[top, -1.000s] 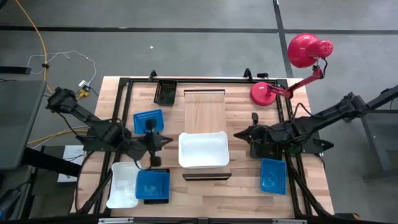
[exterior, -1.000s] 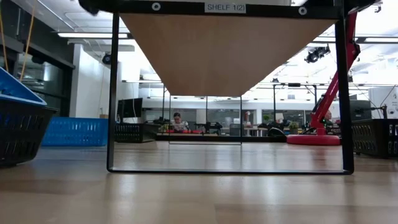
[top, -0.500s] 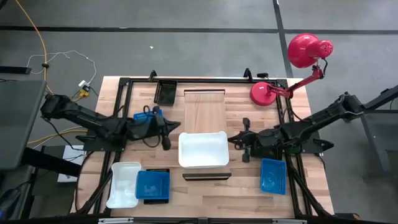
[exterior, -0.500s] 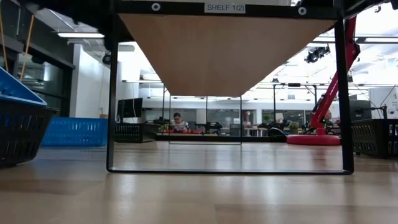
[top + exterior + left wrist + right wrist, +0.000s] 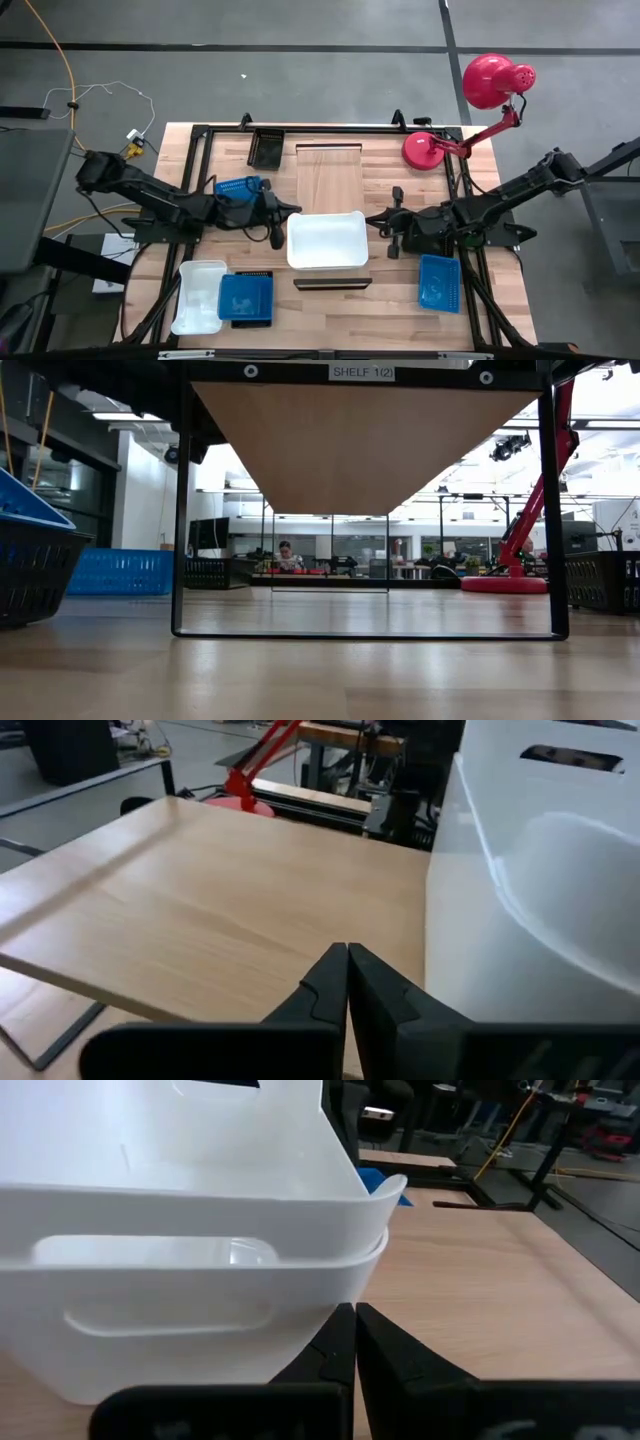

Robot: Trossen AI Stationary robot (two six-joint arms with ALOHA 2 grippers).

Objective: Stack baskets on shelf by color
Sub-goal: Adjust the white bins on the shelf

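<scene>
Two white baskets (image 5: 327, 240), one nested in the other (image 5: 170, 1250), sit on the near half of the pale wooden shelf (image 5: 330, 175). My left gripper (image 5: 283, 215) is shut and hovers over the shelf board (image 5: 230, 910), just left of the baskets' left wall (image 5: 530, 890). Its fingertips (image 5: 347, 970) are apart from that wall. My right gripper (image 5: 373, 222) is shut, with its fingertips (image 5: 355, 1330) level at the foot of the baskets' right wall. A blue basket (image 5: 240, 189) lies on the table, partly under my left arm. My right gripper's shut fingertips (image 5: 345, 1320) stand right at the lower corner of the white baskets' right short wall (image 5: 300, 1315), coming level from the table's right. I cannot tell whether they touch it. The baskets rest flat on the shelf.
Near left, a white basket (image 5: 198, 295) lies beside a blue basket stacked on a black one (image 5: 246, 297). Another blue basket (image 5: 439, 282) lies near right and a black one (image 5: 266, 148) at the far edge. A red lamp (image 5: 497, 80) stands far right. The shelf's far half is bare.
My left gripper has swung away from the near-left stack, toward the table's right, up to the white baskets' left wall. My right gripper has shifted a little left, closer to their right wall. The baskets have stayed put.
</scene>
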